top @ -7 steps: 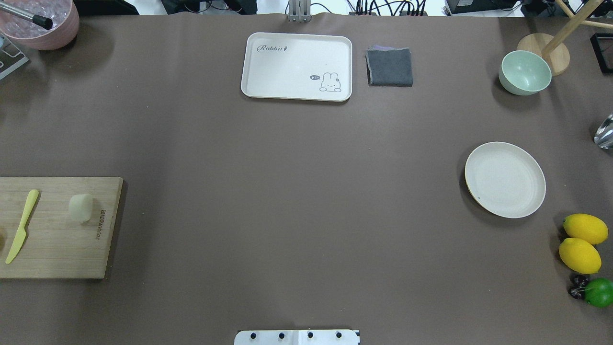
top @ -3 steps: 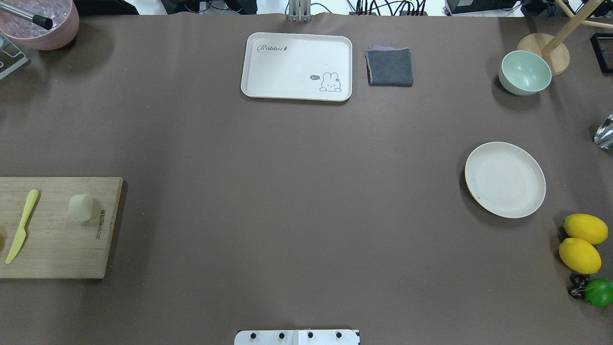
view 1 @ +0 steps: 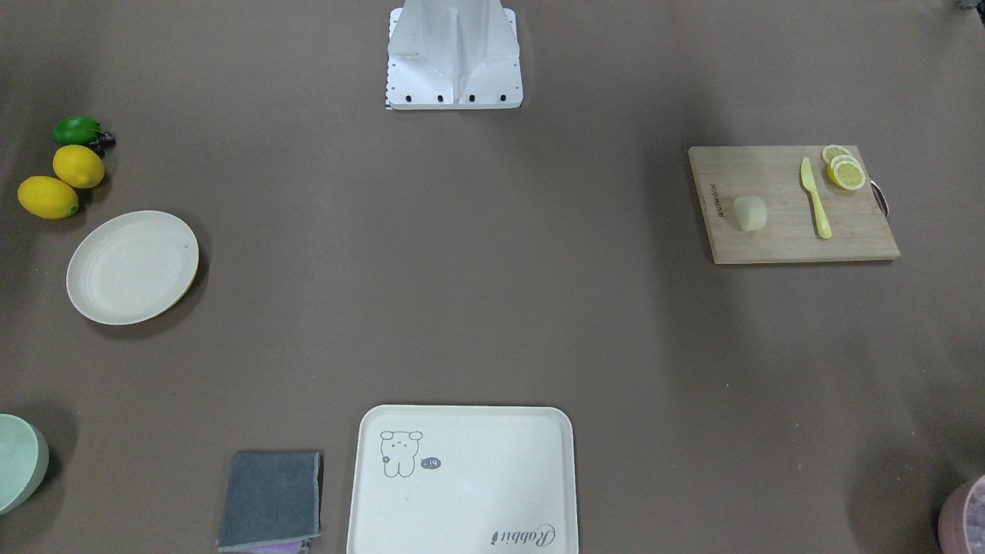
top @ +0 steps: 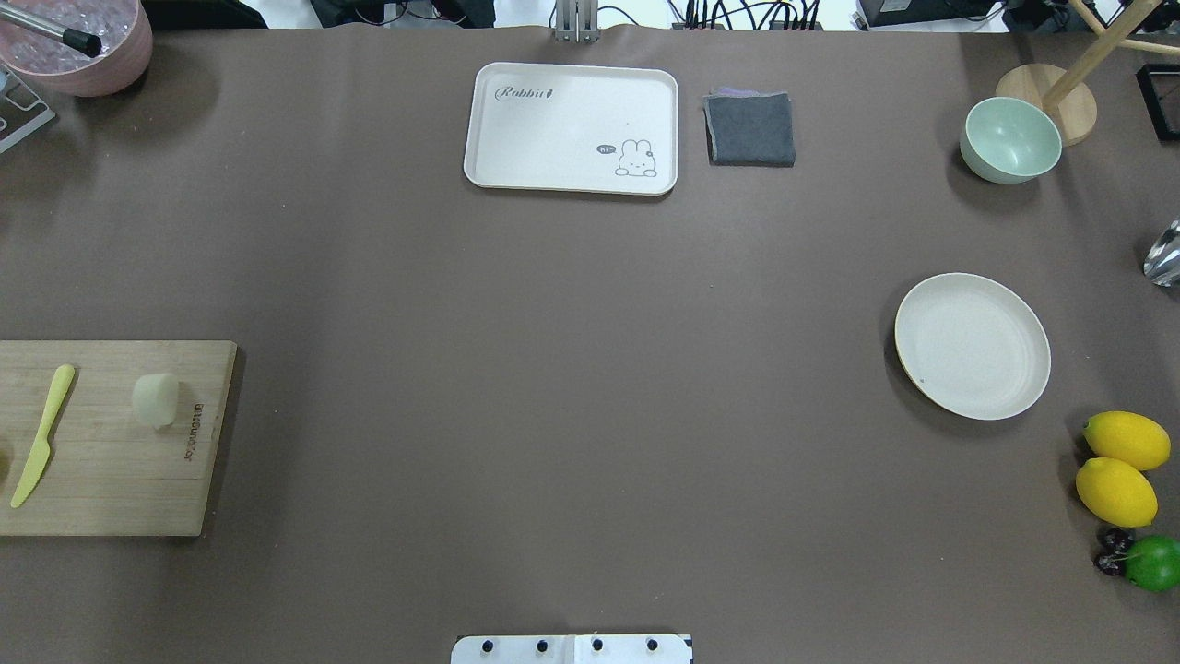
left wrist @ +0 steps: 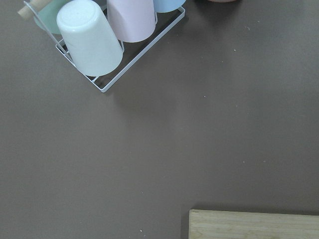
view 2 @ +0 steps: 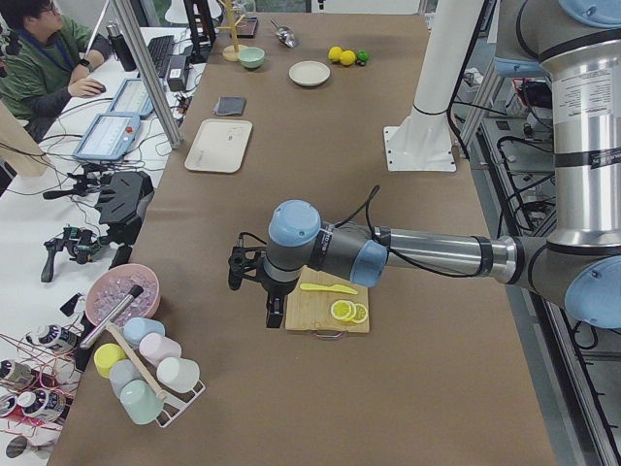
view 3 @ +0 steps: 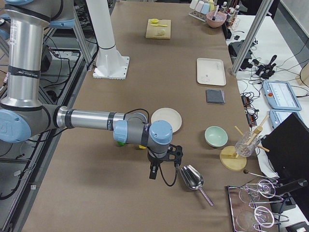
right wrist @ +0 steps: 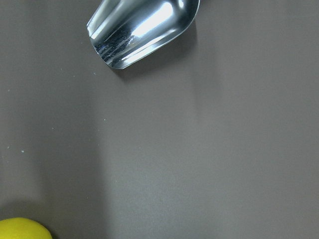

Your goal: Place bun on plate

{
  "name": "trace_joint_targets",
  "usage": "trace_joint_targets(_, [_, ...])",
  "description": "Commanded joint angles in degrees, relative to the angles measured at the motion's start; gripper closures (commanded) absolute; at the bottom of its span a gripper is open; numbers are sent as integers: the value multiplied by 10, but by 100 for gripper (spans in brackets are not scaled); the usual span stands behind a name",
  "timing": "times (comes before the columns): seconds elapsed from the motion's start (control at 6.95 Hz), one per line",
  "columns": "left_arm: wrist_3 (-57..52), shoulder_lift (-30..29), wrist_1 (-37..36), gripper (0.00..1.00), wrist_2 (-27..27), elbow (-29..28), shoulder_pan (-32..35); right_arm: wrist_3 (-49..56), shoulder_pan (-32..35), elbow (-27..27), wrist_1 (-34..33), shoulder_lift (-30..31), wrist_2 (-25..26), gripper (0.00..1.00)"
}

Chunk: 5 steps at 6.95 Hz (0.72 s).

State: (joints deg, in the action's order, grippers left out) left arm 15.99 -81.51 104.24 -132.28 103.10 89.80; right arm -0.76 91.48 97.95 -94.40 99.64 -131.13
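The bun [top: 155, 399] [view 1: 750, 212], a small pale cream roll, lies on the wooden cutting board [top: 111, 480] at the table's left end. The plate [top: 973, 346] [view 1: 132, 266] is round, off-white and bare, far off on the right side. My left gripper [view 2: 274, 316] shows only in the exterior left view, hovering beside the board's outer end; it is open. My right gripper [view 3: 152, 171] shows only in the exterior right view, low over the table past the plate [view 3: 166, 120]; it is open too.
A yellow knife [top: 41, 433] and lemon slices [view 1: 845, 169] share the board. A cream tray [top: 572, 127], grey cloth [top: 749, 129] and green bowl [top: 1010, 138] line the far edge. Two lemons [top: 1120, 466] lie near the plate. A metal scoop [right wrist: 142, 27] and cup rack [left wrist: 89, 42] lie at the table's ends.
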Motion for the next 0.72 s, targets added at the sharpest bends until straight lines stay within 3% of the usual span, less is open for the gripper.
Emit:
trace_joint_targets(0.0, [0, 0, 0, 2, 0, 0, -4, 0, 0, 0, 0, -1, 0, 0])
trace_joint_targets(0.58, [0, 2, 0, 2, 0, 2, -9, 1, 1, 6, 0, -1, -8, 0])
